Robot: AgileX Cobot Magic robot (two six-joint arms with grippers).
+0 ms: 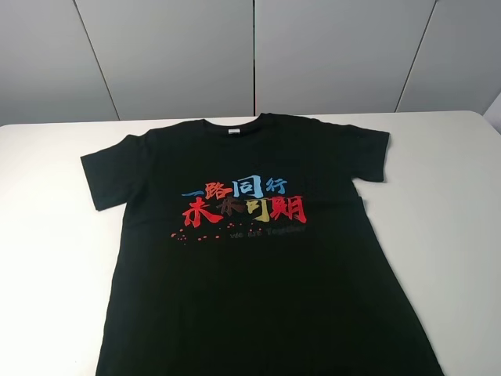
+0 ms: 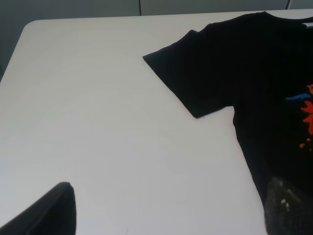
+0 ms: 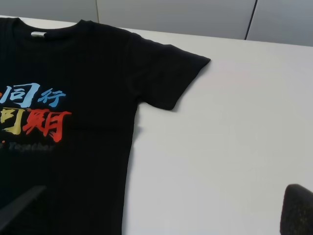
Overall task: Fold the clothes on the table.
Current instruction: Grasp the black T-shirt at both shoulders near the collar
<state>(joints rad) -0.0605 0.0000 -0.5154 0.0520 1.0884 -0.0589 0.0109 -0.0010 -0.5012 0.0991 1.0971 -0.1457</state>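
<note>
Across the middle of the table [image 1: 446, 235], found the clothes [image 1: 258, 305] spread flat and print side up: one black short-sleeved T-shirt. Lay with the collar [image 1: 250, 121] toward the far edge and the hem cut off at the near side of the high view, so could not tell where it ended. Reached with one sleeve [image 1: 109, 176] toward the left edge and with the other sleeve [image 1: 368, 153] toward the right edge, both flat on the top and well apart from any corner. Carried red, blue and yellow characters [image 1: 243, 202] across the chest, with scattered red dots [image 1: 192, 235] and a faint line of small lettering [image 1: 266, 233] just beneath. Saw bare white top on both sides of the shirt and a grey panelled wall [image 1: 172, 55] behind the far edge. In the left wrist view, found the left gripper [image 2: 171, 183] with its jaws spread wide apart and clasping nothing, one fingertip [image 2: 49, 213] over bare top, the second over the shirt's flank; it did not touch the cloth. In the right wrist view, found the right gripper [image 3: 168, 188] parted just as wide and likewise empty, one tip over the black cloth below the print, the second over bare top toward the right edge.
</note>
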